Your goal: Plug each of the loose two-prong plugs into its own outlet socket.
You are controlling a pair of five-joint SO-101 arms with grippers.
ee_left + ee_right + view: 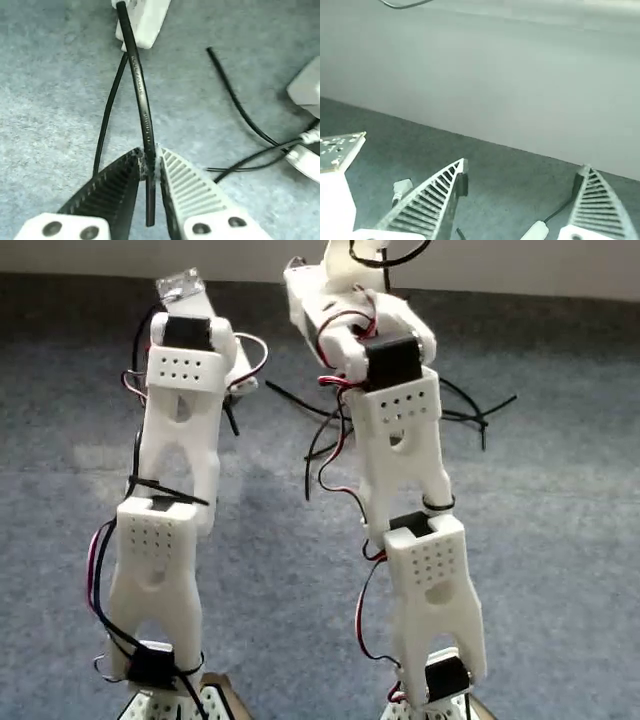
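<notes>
We find the left arm (155,560) and right arm (405,450) side by side on the carpeted table (560,560), with loose cables (480,415) lying beside the right one. A cable (141,95), pinched in the left gripper (150,167), runs to an outlet socket (145,20) beyond. Two other blocks (307,87) lie well apart from it.

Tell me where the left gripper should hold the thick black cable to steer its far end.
Nearer the white block, I'd judge. The left gripper is shut on the thick black cable far back, and the long free run bows, so it likely flops. Regrip from above, gripper straddling the cable's width, close to the block.
</notes>
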